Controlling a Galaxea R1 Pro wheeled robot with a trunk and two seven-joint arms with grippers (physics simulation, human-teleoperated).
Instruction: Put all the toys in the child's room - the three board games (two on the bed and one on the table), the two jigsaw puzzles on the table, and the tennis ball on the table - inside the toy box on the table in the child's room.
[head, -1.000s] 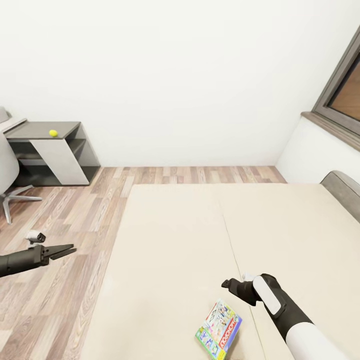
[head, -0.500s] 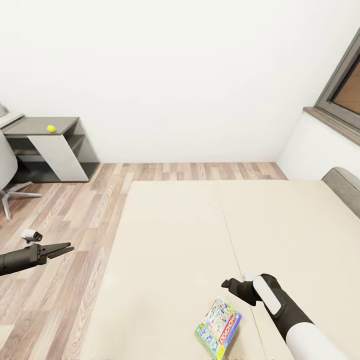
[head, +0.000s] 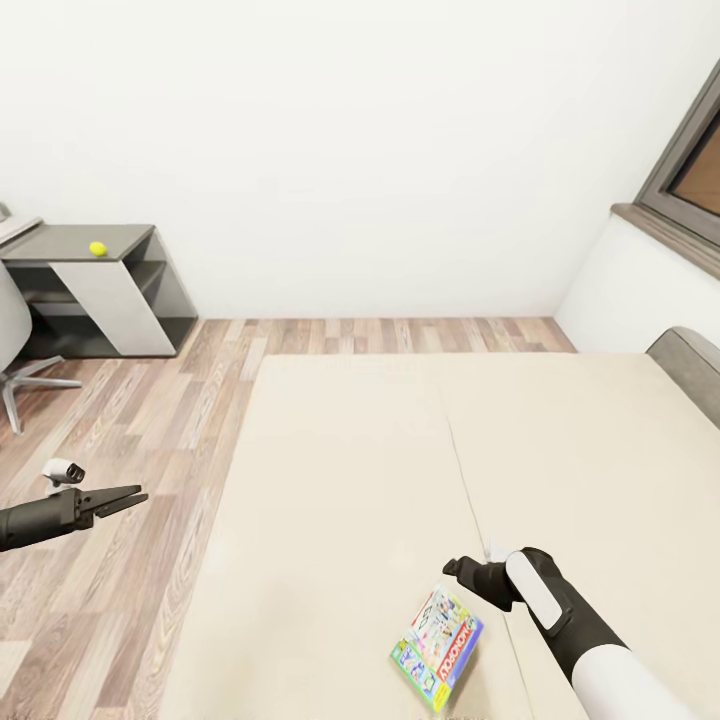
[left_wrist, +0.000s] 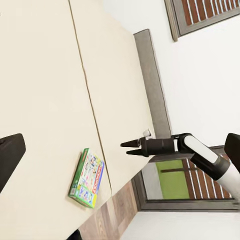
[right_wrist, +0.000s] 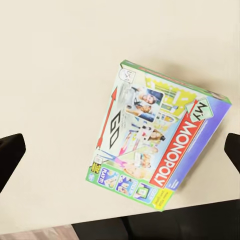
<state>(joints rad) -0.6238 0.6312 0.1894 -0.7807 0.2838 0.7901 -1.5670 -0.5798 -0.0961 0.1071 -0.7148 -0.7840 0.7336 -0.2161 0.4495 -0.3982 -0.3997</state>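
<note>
One board game (head: 437, 648), a green-edged Monopoly box, lies flat on the bed (head: 350, 450) near its front edge. It also appears in the right wrist view (right_wrist: 160, 150) and the left wrist view (left_wrist: 87, 177). My right gripper (head: 454, 570) hovers open just above and beyond the box, with nothing held, and the left wrist view shows this gripper (left_wrist: 129, 148) too. My left gripper (head: 130, 497) is open and empty over the wood floor left of the bed. The tennis ball (head: 97, 248) sits on the dark grey corner section of the table (head: 60, 242), far left.
A grey office chair (head: 10, 340) stands at the left edge by the table. A grey-framed window (head: 690, 170) and a brown wooden ledge are at the right. The grey headboard (head: 690, 360) bounds the bed's right side. Wood floor (head: 130, 420) runs between the bed and the table.
The whole picture has shifted: the table, ball and bed sit slightly higher, so the camera moved. Both arms hold about the same pose and the board game lies where it was.
</note>
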